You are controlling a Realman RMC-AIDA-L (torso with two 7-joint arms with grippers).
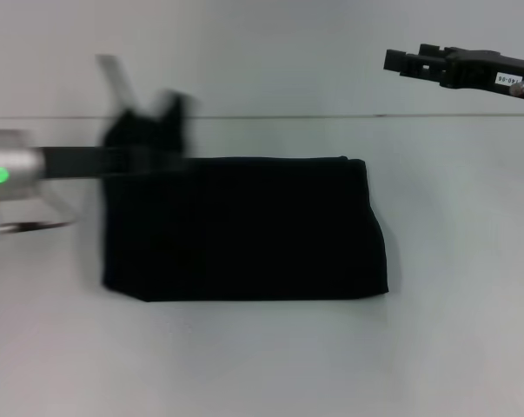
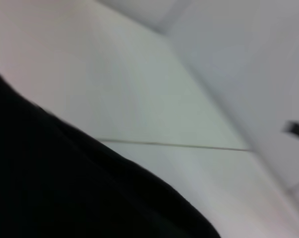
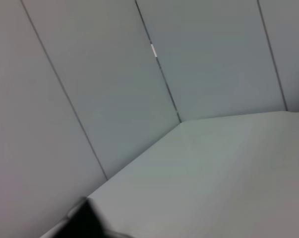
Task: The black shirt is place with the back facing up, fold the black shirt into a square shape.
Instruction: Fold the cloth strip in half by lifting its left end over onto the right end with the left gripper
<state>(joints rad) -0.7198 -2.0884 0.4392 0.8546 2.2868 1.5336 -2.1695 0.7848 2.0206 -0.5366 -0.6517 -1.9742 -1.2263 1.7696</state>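
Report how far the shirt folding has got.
Mostly done: the black shirt lies on the table as a folded rectangle, wider than square. In hand: the left gripper is at its far left corner, blurred. The right gripper hangs clear. Left: one more fold.

Our left arm [image 1: 18, 169]: silver casing, green light, black gripper. Our right gripper [image 1: 392, 61]: black, angular, white label.

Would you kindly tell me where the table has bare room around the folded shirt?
The white table lies bare in front of the folded matte black shirt and to its right. It is crowded at the shirt's far left corner, under the left gripper. The right gripper hangs far right.
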